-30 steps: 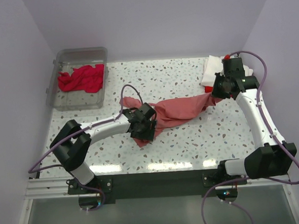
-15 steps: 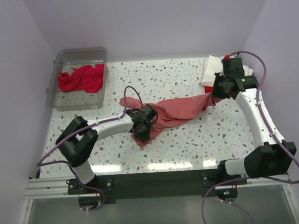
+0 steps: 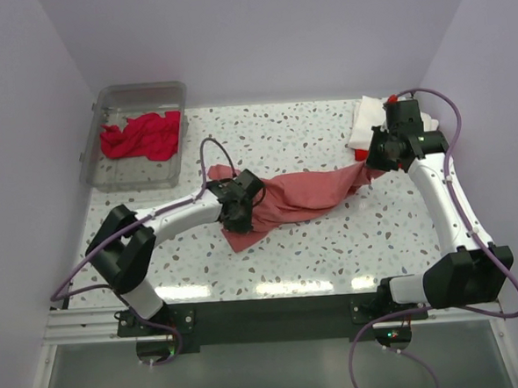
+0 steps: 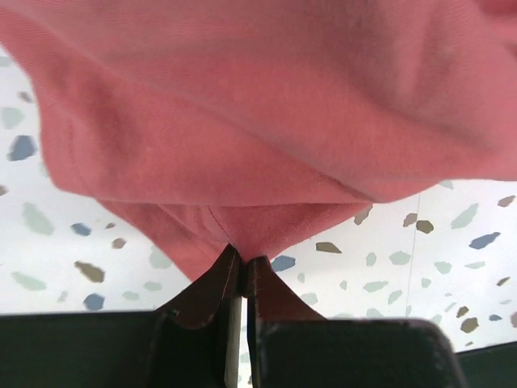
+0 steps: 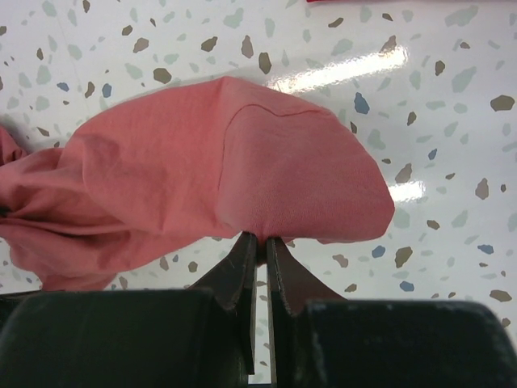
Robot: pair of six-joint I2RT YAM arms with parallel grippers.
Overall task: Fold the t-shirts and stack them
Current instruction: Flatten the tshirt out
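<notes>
**Coral-red cloth t-shirt [image 3: 303, 196] pinched at both ends, waiting to be spread**

The left pincer [image 4: 241, 263] is clamped on a fold of the faded, soft knit cloth. The right pincer [image 5: 260, 240] is likewise closed on the far end. Between them the shirt lies bunched and rope-like on the speckled terrazzo surface [image 3: 333, 251]. The step in hand looks like opening it flat before folding. Next, the arms should draw apart and lay it smooth.

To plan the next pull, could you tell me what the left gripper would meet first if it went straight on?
The coral-red t-shirt: the left gripper is shut on a fold of it, and bunched cloth fills the way ahead. Beyond that, probably the table.
</notes>
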